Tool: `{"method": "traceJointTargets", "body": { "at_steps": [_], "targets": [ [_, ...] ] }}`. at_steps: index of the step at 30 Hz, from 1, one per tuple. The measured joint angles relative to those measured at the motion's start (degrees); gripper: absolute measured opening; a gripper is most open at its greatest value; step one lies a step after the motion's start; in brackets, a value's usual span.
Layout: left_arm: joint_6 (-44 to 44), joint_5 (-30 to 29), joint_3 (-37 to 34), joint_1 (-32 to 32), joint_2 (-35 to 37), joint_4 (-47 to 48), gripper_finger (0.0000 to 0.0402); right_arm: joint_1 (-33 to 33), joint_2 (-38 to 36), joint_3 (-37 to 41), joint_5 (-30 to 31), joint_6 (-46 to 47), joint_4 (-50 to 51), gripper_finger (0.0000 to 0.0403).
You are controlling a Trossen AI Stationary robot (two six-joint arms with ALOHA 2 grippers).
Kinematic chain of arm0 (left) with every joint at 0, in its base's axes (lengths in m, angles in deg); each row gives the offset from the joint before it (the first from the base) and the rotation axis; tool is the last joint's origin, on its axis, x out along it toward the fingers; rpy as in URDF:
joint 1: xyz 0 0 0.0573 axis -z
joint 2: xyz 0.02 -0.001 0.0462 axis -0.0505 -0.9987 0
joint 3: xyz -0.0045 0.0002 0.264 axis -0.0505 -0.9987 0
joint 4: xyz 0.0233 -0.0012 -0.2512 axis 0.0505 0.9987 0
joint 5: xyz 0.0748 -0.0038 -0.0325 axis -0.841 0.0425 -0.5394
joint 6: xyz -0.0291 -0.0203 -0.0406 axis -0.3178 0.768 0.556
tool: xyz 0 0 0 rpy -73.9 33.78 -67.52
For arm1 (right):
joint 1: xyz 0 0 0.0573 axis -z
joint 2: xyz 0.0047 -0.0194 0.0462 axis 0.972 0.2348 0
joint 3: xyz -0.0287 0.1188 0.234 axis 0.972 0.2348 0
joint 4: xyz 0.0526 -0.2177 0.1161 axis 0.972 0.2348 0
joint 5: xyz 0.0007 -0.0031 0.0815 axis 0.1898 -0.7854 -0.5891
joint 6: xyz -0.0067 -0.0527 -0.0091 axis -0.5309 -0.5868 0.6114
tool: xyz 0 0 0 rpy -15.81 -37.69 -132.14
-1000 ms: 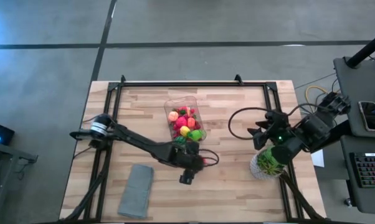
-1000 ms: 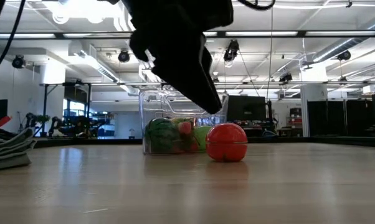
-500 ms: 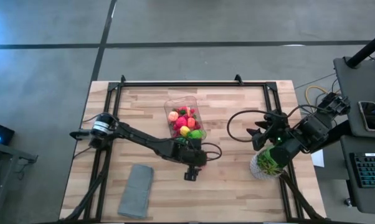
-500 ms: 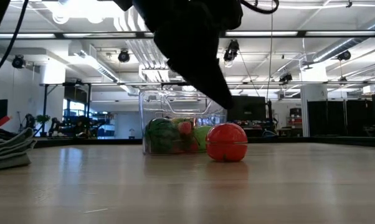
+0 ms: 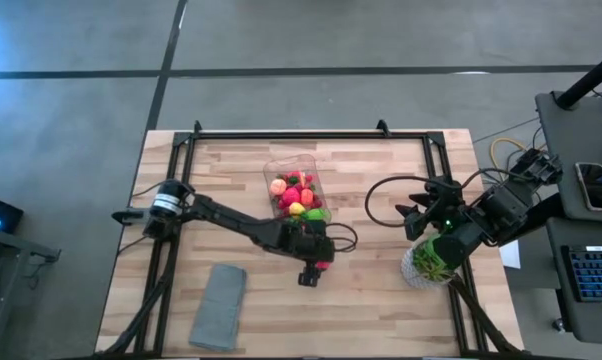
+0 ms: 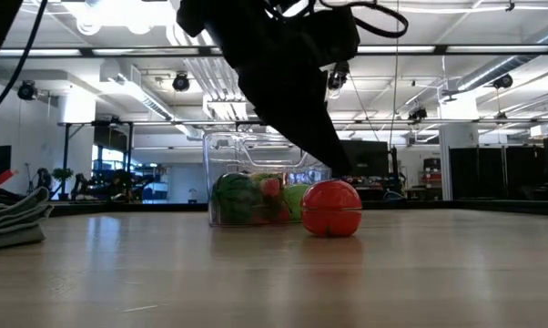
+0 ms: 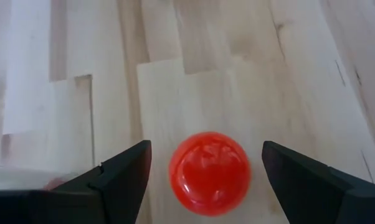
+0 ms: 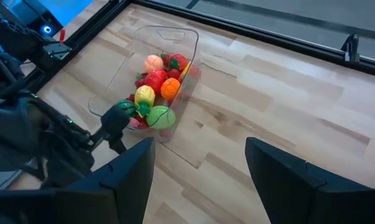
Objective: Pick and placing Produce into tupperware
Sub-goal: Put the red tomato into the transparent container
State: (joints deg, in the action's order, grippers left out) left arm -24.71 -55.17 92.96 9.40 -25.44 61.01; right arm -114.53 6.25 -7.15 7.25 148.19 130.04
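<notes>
Produce (image 8: 155,93) in tupperware (image 8: 175,43), ball (image 7: 209,173) beside

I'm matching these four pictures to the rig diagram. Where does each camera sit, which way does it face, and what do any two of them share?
High view: overhead, facing straight down; both arms, tupperware, grey cloth.
Low view: at tabletop height, facing level across; the left arm's dark bulk above the red tomato.
Left wrist view: on the left arm, facing down; open left gripper straddling the tomato.
Right wrist view: on the right arm, facing the tupperware; open right gripper.
Shared: the tomato shows in the low and left wrist views.
</notes>
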Motion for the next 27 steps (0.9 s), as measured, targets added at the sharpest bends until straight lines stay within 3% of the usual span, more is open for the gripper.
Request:
{"method": "traceJointTargets", "body": {
  "at_steps": [4, 17, 27],
  "targets": [
    [0.0, 2.7, -0.3, -0.4, 0.0, -1.0, 0.029, 0.0, 0.0, 0.0, 0.0, 0.4, 0.0, 0.024],
    [-0.4, 2.9, -0.1, -0.4, -2.6, -1.7, 0.0289, 0.0, 0.0, 0.0, 0.0, 1.0, -0.3, 0.0237],
    [-2.6, 2.9, 0.4, 1.1, -2.1, 5.1, 0.0289, 0.0, 0.0, 0.0, 0.0, 1.0, -0.3, 0.0239]
  ]
}}
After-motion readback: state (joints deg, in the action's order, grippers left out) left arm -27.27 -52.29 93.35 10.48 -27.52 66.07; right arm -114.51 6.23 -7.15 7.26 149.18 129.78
